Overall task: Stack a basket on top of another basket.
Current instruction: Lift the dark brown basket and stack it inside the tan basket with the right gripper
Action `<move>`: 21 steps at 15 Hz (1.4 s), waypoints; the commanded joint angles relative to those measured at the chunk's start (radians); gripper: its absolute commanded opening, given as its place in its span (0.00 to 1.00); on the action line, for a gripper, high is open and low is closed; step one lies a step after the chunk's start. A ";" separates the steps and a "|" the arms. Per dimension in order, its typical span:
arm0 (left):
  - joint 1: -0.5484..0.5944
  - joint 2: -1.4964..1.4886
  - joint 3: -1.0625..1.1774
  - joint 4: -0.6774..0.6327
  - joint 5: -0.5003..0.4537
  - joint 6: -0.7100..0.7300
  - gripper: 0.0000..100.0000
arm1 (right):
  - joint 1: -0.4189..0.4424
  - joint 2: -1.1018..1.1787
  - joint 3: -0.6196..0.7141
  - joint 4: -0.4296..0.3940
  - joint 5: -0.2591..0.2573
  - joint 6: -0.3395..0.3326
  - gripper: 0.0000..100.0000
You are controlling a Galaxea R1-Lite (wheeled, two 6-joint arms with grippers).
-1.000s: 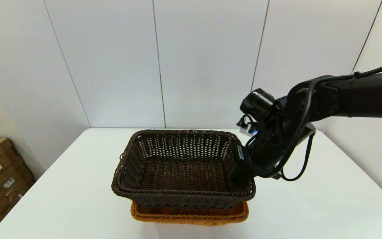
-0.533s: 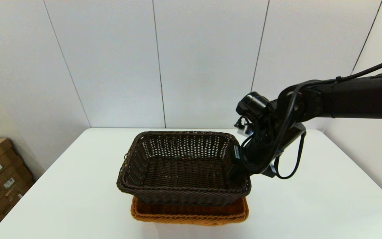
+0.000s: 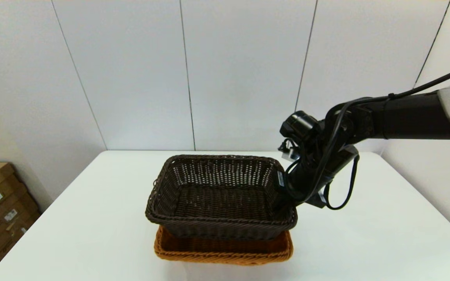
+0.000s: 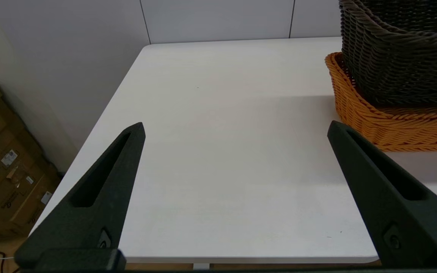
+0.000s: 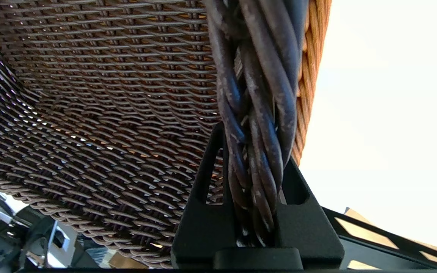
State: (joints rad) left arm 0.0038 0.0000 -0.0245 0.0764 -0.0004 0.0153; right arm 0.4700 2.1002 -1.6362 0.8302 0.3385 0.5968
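From the head camera, the right gripper (image 3: 283, 197) pinches the right rim of the dark brown basket (image 3: 219, 197), held tilted just above the orange basket (image 3: 223, 249) on the white table (image 3: 365, 234).

Left wrist: the left gripper (image 4: 235, 131) hangs spread wide (idle), both baskets beside it.

Right wrist: the fingers (image 5: 207, 182) clamp the braided rim.

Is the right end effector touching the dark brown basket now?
Touching. In the right wrist view, the right end effector has its two fingers closed on the braided rim of the dark brown basket, with the rim pinched between them.
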 commanded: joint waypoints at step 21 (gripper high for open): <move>0.001 0.000 0.000 0.000 0.000 0.000 1.00 | 0.009 0.023 0.024 0.003 -0.029 -0.002 1.00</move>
State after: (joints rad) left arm 0.0032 0.0000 -0.0245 0.0764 -0.0009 0.0157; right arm 0.4777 2.1249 -1.6134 0.8274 0.3077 0.5930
